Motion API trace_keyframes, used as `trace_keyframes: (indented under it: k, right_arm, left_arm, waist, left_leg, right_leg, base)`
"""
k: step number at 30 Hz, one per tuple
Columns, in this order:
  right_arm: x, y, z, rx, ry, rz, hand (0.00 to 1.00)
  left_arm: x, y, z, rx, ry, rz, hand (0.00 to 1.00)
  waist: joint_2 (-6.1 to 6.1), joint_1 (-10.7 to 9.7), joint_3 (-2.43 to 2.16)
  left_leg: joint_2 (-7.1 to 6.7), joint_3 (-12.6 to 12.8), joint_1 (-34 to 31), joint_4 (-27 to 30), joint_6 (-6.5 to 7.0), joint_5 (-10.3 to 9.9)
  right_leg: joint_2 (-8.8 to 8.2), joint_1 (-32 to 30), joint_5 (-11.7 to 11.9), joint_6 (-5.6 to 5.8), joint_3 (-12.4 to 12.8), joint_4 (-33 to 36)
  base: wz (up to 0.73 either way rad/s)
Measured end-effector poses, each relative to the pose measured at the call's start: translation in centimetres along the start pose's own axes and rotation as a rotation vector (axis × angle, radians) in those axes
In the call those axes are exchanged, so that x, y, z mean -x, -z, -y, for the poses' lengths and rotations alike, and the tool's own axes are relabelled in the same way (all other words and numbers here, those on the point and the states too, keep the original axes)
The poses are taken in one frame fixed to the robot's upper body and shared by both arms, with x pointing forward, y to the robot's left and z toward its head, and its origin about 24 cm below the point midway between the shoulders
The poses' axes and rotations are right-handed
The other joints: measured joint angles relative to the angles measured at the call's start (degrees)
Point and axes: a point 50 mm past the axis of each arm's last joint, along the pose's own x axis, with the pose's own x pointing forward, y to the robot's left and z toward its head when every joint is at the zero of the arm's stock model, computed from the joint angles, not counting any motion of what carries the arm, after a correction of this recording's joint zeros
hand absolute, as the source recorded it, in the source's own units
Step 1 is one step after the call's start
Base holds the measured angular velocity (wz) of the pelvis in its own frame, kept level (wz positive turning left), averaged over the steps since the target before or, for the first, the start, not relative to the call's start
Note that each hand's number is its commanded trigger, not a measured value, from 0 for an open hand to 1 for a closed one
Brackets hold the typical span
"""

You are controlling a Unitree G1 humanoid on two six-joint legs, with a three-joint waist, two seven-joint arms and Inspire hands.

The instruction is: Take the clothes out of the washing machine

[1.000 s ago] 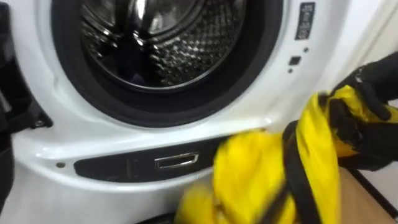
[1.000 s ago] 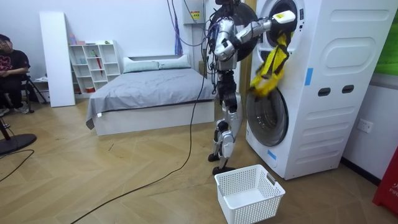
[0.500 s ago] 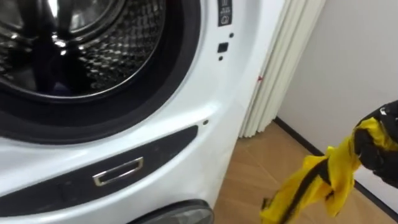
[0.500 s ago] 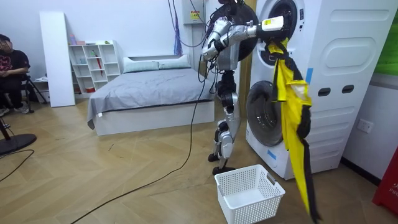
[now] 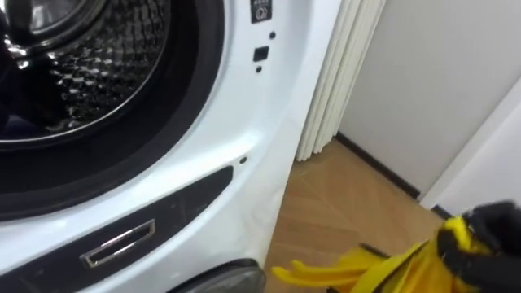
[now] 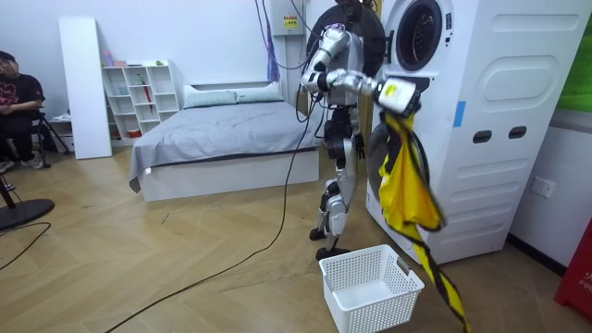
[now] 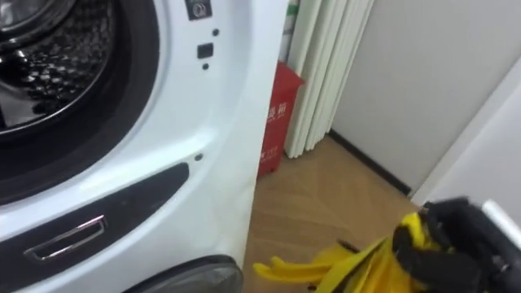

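Note:
A yellow garment with black trim [image 5: 383,264] hangs from my right hand [image 5: 488,244], whose dark fingers are curled round its top end at the lower right of the eye views. In the room view the right hand [image 6: 398,92] is held out in front of the washing machine [image 6: 481,111], and the yellow garment [image 6: 402,180] dangles from it above a white laundry basket [image 6: 370,287] on the floor. The upper machine's open drum [image 5: 73,73] sits at the upper left, dark inside, with a dark item low in it.
I stand close to the stacked white machines, the basket by my feet. A red box [image 7: 275,122] stands between the machine and the wall. A bed [image 6: 222,139] and white shelves [image 6: 139,92] are behind me; a person [image 6: 14,102] sits at the room view's left.
My right hand has dropped from the drum opening to chest height with the yellow garment, which swung out and now hangs over the basket. The eye views shifted right.

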Motion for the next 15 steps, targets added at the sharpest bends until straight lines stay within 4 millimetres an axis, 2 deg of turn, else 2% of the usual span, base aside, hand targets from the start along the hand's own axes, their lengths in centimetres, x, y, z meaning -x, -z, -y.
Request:
trace_keyframes:
  k: [4, 5, 7, 8, 10, 11, 13, 15]
  right_arm:
    - [-1.6, 3.2, 0.3, -0.101, 0.05, -0.12, 1.0]
    - [-1.8, 3.6, 0.4, -0.118, 0.064, -0.136, 1.0]
    - [-2.5, 4.7, 0.7, -0.163, 0.114, -0.18, 1.0]
    - [-2.7, 4.8, 0.8, -0.169, 0.125, -0.184, 1.0]
    - [-3.4, 4.8, 1.0, -0.187, 0.16, -0.172, 1.0]
    - [-3.6, 4.7, 1.1, -0.194, 0.168, -0.164, 1.0]
    - [-4.5, 4.1, 1.3, -0.198, 0.192, -0.131, 1.0]
    - [-5.1, 3.7, 1.4, -0.202, 0.216, -0.115, 1.0]
  left_arm:
    - [0.0, -0.1, 0.5, 0.003, 0.018, 0.003, 0.0]
    - [0.1, -0.1, 0.6, -0.001, 0.02, 0.004, 0.0]
    - [0.1, -0.1, 1.1, -0.004, 0.033, 0.006, 0.0]
    - [0.1, -0.1, 1.3, -0.003, 0.038, 0.005, 0.0]
    - [0.2, -0.2, 1.9, -0.017, 0.053, 0.012, 0.0]
    - [0.2, -0.3, 2.0, -0.026, 0.056, 0.017, 0.0]
    - [0.3, -0.8, 2.2, -0.05, 0.063, 0.043, 0.0]
    - [0.3, -1.4, 2.3, -0.051, 0.065, 0.066, 0.0]
  waist:
    - [3.53, -0.4, -0.06]
    - [3.72, -0.5, -0.15]
    - [5.25, -0.4, -0.38]
    - [5.45, -0.5, -0.29]
    - [6.84, -0.6, -0.44]
    - [7.06, -0.8, -0.46]
    - [8.4, -1.2, -0.53]
    - [9.16, -1.5, -0.43]
  left_leg:
    - [-0.33, -0.1, -2.1, 0.1, 0.25, 0.0]
    - [-0.35, -0.1, -2.5, 0.1, 0.3, 0.0]
    - [-0.39, 0.0, -3.1, 0.0, 0.38, 0.2]
    - [-0.4, 0.0, -3.3, 0.1, 0.38, 0.2]
    - [-0.39, -0.1, -4.3, 0.1, 0.37, 0.4]
    - [-0.39, -0.2, -4.7, 0.3, 0.39, 0.4]
    - [-0.49, -0.3, -6.1, 0.3, 0.55, 0.6]
    - [-0.77, -0.3, -7.0, 0.0, 0.65, 1.0]
  right_leg:
    - [-0.16, -2.7, -0.2, 0.39, 0.0, 1.0]
    - [-0.17, -2.9, -0.2, 0.39, 0.0, 1.0]
    - [-0.17, -3.8, -0.2, 0.4, 0.0, 1.0]
    - [-0.19, -3.9, -0.2, 0.42, 0.0, 0.9]
    - [-0.26, -4.8, -0.2, 0.42, -0.3, 0.9]
    - [-0.29, -5.1, -0.2, 0.41, -0.4, 1.0]
    - [-0.35, -7.0, -0.2, 0.41, -0.6, 2.0]
    - [-0.45, -8.3, -0.2, 0.46, -0.6, 2.5]
  base:
    - [-0.05]
    - [0.0]
    - [0.0]
    - [0.0]
    - [0.02]
    - [0.05]
    - [0.02]
    - [0.0]
